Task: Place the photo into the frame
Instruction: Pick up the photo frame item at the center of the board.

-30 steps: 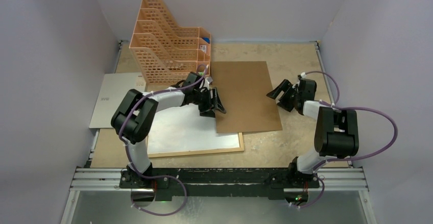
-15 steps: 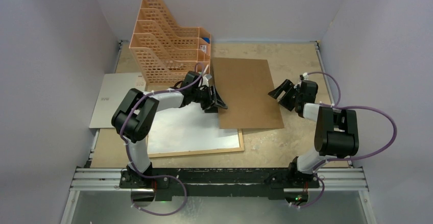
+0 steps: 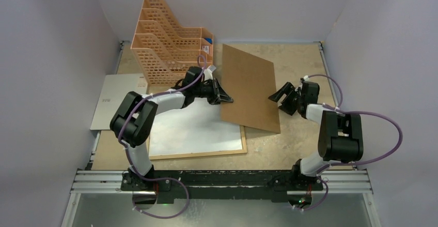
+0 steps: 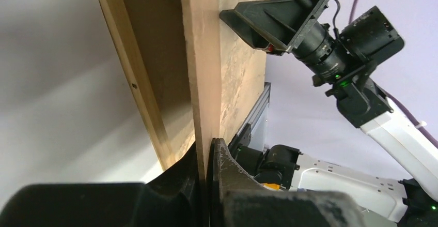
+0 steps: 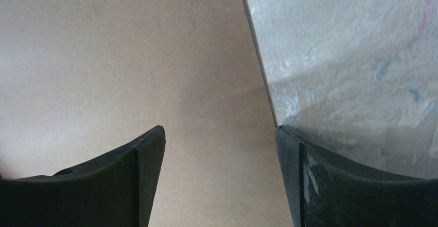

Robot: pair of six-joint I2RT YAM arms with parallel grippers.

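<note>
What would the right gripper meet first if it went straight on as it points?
Most likely the right edge of the brown backing board, which shows just ahead between the right gripper's open fingers; exact depth is unclear.

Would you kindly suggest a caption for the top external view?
Left fingers grip the backing board by its edge, tilted partly over the frame; open right fingers hover at its opposite edge.
</note>
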